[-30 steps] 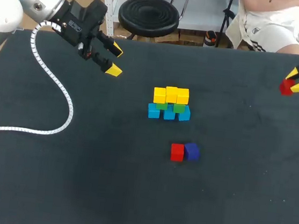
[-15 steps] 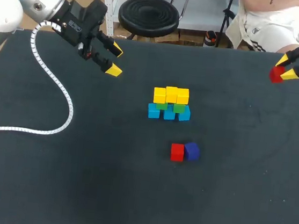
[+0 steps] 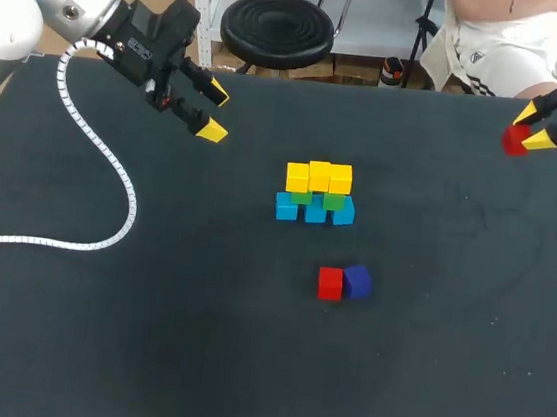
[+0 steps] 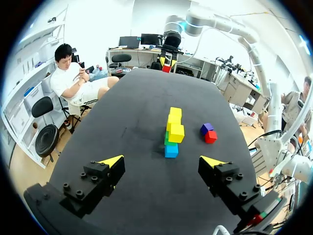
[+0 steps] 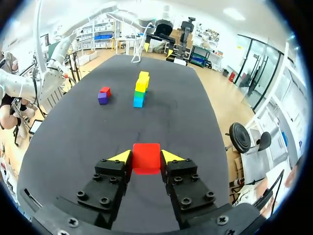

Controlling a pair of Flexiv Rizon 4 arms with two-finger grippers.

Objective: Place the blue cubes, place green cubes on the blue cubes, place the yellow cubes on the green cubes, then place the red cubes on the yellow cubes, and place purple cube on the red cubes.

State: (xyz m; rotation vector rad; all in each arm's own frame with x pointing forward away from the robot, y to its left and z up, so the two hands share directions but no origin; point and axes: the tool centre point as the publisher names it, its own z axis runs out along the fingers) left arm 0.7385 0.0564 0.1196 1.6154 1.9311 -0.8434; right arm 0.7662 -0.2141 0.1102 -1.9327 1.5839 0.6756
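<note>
— Pinching a red cube (image 3: pixel 514 141), the right gripper (image 3: pixel 531 129) is seen at the head view's upper right. And the yellow cubes (image 3: pixel 318 177)?
— Centre frame, well apart toward its lower left, their row laid left to right. The left gripper (image 3: pixel 212 110), spread and empty at upper left, is judged nearer.
— And what is added by the right wrist view?
— Both fingers (image 5: pixel 121 157) are shown touching the cube's sides; the row is seen end-on, far ahead.

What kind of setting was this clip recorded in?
Probably a robot lab test bench: a dark table, a stack of coloured cubes, and the right gripper holding a red cube.
</note>
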